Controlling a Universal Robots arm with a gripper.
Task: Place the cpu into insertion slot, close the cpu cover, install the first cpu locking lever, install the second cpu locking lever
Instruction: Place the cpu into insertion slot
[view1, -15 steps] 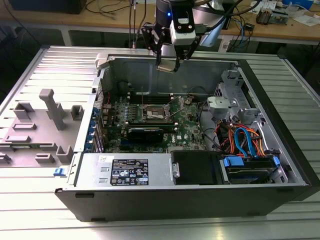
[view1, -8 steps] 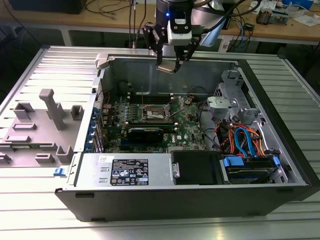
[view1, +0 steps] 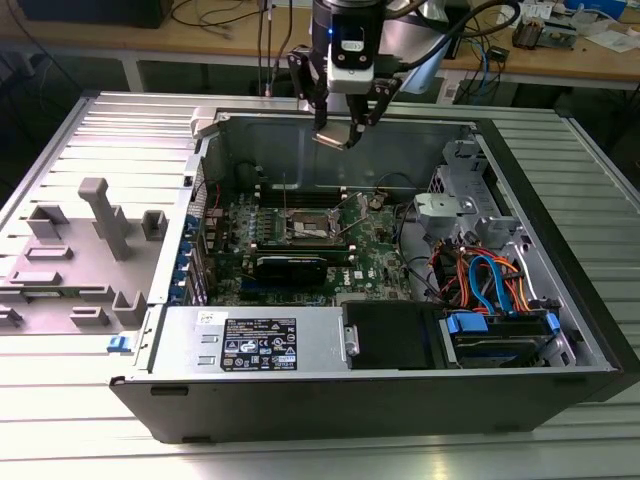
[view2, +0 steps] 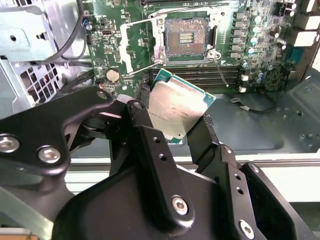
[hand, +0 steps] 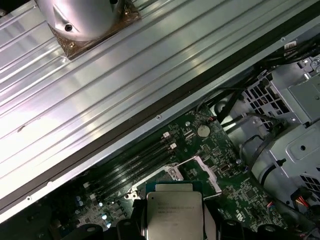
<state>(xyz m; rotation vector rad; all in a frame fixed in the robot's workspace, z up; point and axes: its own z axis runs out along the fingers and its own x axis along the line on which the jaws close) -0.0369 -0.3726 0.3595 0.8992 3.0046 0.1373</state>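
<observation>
My gripper (view1: 340, 132) hangs above the back wall of the open computer case, shut on the cpu (view1: 333, 140). In both wrist views the cpu (view2: 177, 107) (hand: 175, 212) is a flat square chip with a silver top and green edge, pinched at two opposite sides by the black fingers (view2: 145, 125). The insertion slot (view2: 186, 37) (view1: 308, 227) lies on the green motherboard well below and ahead of the chip, its dark contact field uncovered. The cpu cover (view2: 156, 40) shows as a silvery frame raised along one side of the slot. Thin wire levers (view2: 125, 47) stand swung away from the slot.
A black card (view1: 290, 265) and a silver power supply (view1: 250, 340) sit at the case's near side. Drive cages and blue and orange cables (view1: 490, 280) fill the exterior view's right. Grey fixtures (view1: 100, 220) stand on the ribbed table at the exterior view's left.
</observation>
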